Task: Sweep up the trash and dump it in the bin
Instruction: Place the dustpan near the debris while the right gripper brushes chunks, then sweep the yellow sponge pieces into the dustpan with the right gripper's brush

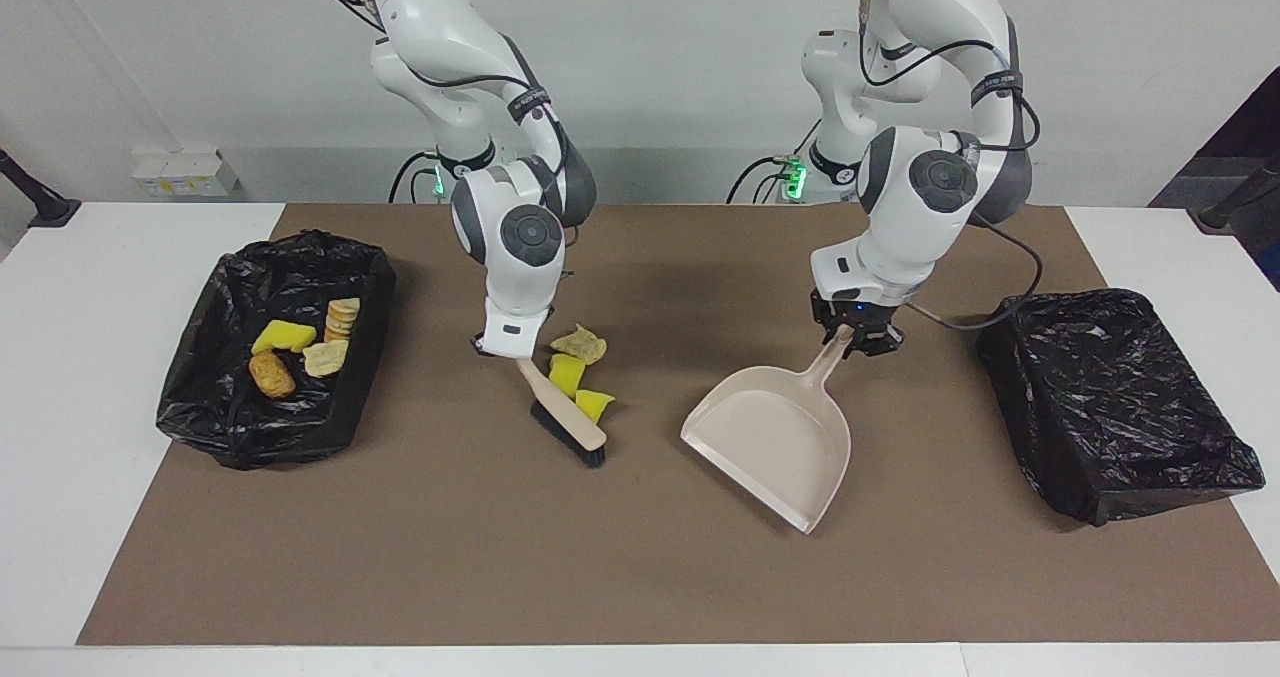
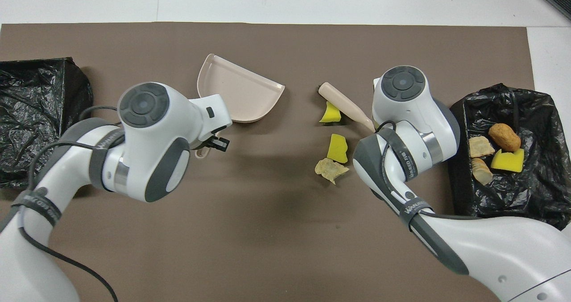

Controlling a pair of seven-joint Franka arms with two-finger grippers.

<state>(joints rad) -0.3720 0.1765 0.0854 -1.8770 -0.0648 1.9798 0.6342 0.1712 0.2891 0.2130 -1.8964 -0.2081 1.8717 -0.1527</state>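
1. Across the counter (image 1: 640, 577) in the facing view, the right gripper (image 1: 505, 345) pinches the brush (image 1: 565, 419) by its handle, bristles on the mat just beside two yellow wedges (image 1: 567, 372) and a beige scrap (image 1: 579, 343). The left gripper (image 1: 860, 335) pinches the handle of the dustpan (image 1: 775, 437), which lies well apart from them.
2. From overhead, four more scraps (image 2: 495, 150) lie in the black-lined bin (image 2: 535, 110) at the right arm's end; a second bin (image 2: 35, 97) sits at the left arm's end.
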